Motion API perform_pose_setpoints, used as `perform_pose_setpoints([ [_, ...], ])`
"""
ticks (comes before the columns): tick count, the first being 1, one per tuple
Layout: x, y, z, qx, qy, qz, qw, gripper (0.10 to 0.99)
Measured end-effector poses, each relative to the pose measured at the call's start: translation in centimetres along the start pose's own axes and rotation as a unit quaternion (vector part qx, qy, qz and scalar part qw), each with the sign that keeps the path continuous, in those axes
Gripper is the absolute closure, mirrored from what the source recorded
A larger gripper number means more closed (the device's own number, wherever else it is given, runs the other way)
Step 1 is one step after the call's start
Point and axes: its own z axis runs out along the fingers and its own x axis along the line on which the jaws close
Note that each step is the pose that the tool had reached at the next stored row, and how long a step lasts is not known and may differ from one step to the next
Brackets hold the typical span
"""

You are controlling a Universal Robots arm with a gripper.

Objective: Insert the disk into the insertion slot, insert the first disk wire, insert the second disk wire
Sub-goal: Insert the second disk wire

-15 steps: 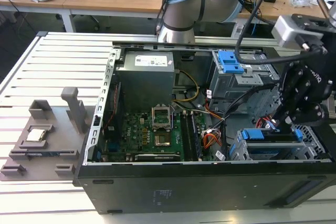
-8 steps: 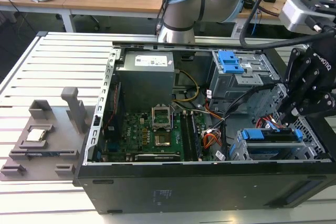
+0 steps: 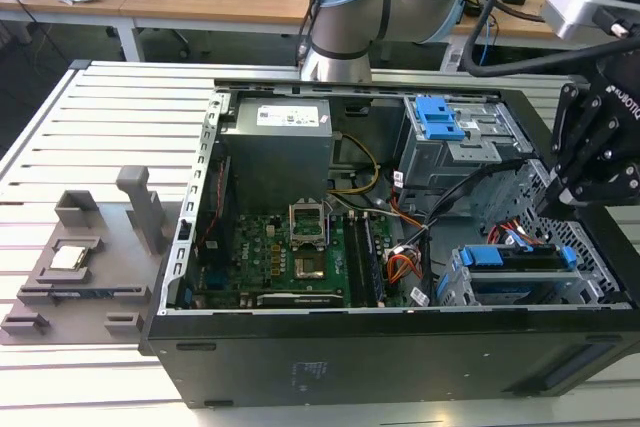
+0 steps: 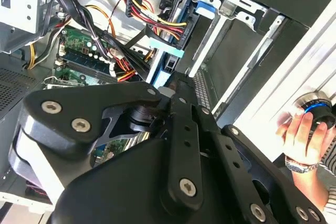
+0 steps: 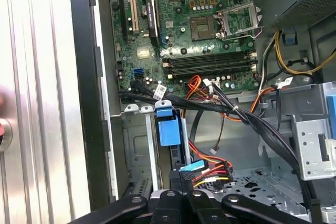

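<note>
My tool [image 3: 560, 209] hovers just above the insertion slot [image 3: 590, 292] at the open computer case's [image 3: 300, 347] corner on the exterior view's right. The disk [image 3: 520, 259] in its blue carrier sits seated inside that slot. My tool's fingers are together.

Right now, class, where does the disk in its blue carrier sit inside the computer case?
In the exterior view, the disk sits in the insertion slot at the case's lower right corner, right of the motherboard and below the gripper.
</note>
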Motion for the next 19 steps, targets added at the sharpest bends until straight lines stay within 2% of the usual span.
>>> perform_pose_setpoints([
  [3, 0.03, 0.07, -0.95, 0.0, 0.0, 0.0, 1.0, 0.98],
  [19, 0.03, 0.08, -1.03, 0.0, 0.0, 0.0, 1.0, 0.98],
])
